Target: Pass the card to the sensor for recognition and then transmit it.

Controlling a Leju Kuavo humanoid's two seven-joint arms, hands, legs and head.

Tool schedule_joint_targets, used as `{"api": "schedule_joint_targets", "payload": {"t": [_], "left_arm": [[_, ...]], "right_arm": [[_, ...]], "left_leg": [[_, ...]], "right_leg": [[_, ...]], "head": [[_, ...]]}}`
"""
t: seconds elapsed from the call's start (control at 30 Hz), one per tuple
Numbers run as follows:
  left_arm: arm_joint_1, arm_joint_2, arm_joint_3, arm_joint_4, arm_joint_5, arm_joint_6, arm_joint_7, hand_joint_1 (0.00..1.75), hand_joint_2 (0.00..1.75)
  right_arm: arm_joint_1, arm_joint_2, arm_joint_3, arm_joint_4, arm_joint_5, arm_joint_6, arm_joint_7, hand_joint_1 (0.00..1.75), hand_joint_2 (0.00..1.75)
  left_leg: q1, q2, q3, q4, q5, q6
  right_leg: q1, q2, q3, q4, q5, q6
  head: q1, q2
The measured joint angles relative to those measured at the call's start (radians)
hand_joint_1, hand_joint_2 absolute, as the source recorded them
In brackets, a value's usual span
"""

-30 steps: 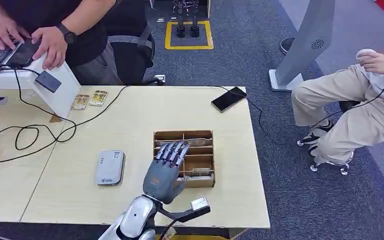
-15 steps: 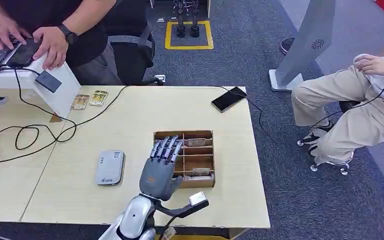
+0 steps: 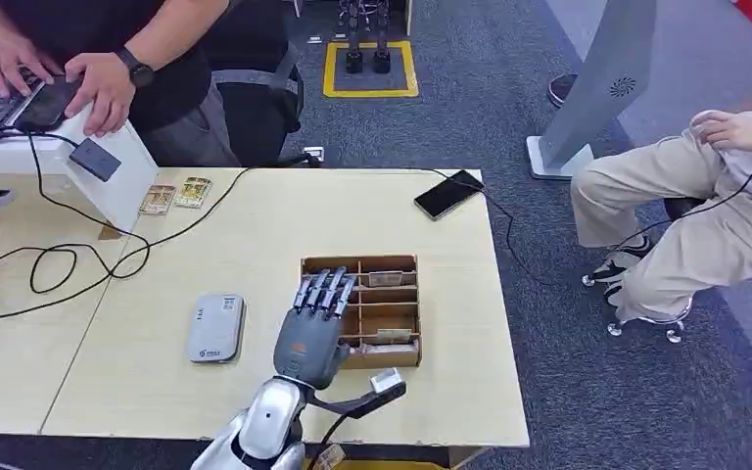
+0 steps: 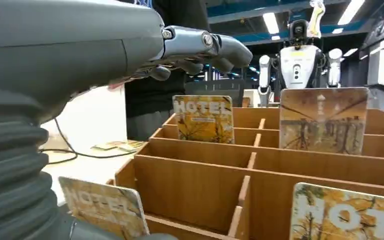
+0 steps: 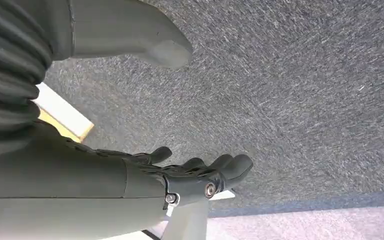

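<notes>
My left hand [image 3: 311, 333] hovers over the wooden card box [image 3: 406, 262] — fingers [image 3: 321, 292] spread, holding nothing. The upright card [image 4: 203, 119] stands just ahead — my right hand [image 5: 200, 175] hangs open

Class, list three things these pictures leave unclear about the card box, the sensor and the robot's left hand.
1. Head view: the left hand covers the wooden card box's left compartments.
2. Head view: the grey sensor's label is too small to read.
3. Left wrist view: the nearest hotel card is cut off by the picture's edge.

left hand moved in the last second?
Yes. The left hand has slid toward the sensor-side edge of the card box and slightly forward, away from the robot.
</notes>
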State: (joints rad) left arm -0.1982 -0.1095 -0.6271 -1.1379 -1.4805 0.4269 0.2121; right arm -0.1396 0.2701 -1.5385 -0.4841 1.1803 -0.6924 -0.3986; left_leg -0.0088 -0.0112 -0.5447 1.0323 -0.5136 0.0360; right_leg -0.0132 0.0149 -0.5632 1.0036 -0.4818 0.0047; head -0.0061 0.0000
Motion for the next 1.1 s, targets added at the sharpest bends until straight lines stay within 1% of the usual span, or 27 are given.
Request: {"api": "schedule_joint_targets", "payload": {"t": [0.17, 0.43, 0.47, 0.5, 0.7, 0.97, 1.1], "left_arm": [[-0.016, -0.003, 0.000, 0.024, 0.000, -0.015, -0.004, 0.00, 1.75], [-0.026, -0.007, 0.000, 0.039, 0.000, -0.017, -0.005, 0.00, 1.75], [-0.026, -0.008, 0.000, 0.039, 0.000, -0.016, -0.005, 1.47, 1.75], [-0.026, -0.008, 0.000, 0.040, 0.000, -0.016, -0.008, 1.75, 1.75], [-0.018, -0.008, 0.000, 0.045, 0.007, 0.010, -0.043, 1.75, 1.75], [-0.018, -0.008, 0.000, 0.045, 0.008, 0.015, -0.054, 1.75, 1.75], [-0.001, -0.005, 0.000, 0.050, 0.010, 0.016, -0.063, 1.75, 1.75]], "right_arm": [[0.000, -0.001, 0.000, 0.001, 0.000, 0.000, -0.006, 0.00, 1.75], [0.000, -0.002, 0.000, 0.003, 0.000, 0.000, -0.008, 0.00, 1.75], [0.000, -0.003, 0.000, 0.004, 0.000, 0.000, -0.010, 0.00, 1.75], [0.000, -0.004, 0.000, 0.005, 0.000, 0.000, -0.010, 0.00, 1.75], [0.000, -0.006, 0.000, 0.007, -0.001, 0.000, -0.011, 0.00, 1.75], [0.000, -0.008, 0.000, 0.011, 0.000, 0.000, -0.015, 0.00, 1.75], [0.001, -0.009, 0.000, 0.013, 0.000, 0.000, -0.017, 0.00, 1.75]], "left_leg": [[0.000, 0.000, 0.000, 0.000, 0.000, 0.000], [0.000, 0.000, 0.001, 0.000, 0.000, 0.000], [0.000, 0.000, 0.001, 0.000, 0.000, 0.000], [0.000, 0.000, 0.001, 0.000, 0.000, 0.000], [0.000, -0.001, 0.001, 0.000, 0.000, 0.000], [0.000, -0.001, 0.002, 0.000, 0.000, 0.000], [0.000, -0.001, 0.001, 0.000, 0.000, 0.000]], "right_leg": [[0.000, 0.000, 0.001, 0.000, 0.000, 0.000], [0.000, 0.000, 0.001, 0.000, 0.000, 0.000], [0.000, 0.000, 0.001, 0.000, 0.000, 0.000], [0.000, 0.000, 0.001, 0.000, 0.000, 0.000], [0.000, -0.001, 0.002, 0.000, 0.000, 0.000], [0.000, -0.001, 0.003, 0.000, 0.000, 0.000], [0.000, -0.001, 0.001, 0.000, 0.000, 0.000]], "head": [[0.000, 0.000], [0.000, 0.000], [0.000, 0.000], [0.000, 0.000], [0.000, 0.000], [0.000, 0.000], [0.000, 0.000]]}}
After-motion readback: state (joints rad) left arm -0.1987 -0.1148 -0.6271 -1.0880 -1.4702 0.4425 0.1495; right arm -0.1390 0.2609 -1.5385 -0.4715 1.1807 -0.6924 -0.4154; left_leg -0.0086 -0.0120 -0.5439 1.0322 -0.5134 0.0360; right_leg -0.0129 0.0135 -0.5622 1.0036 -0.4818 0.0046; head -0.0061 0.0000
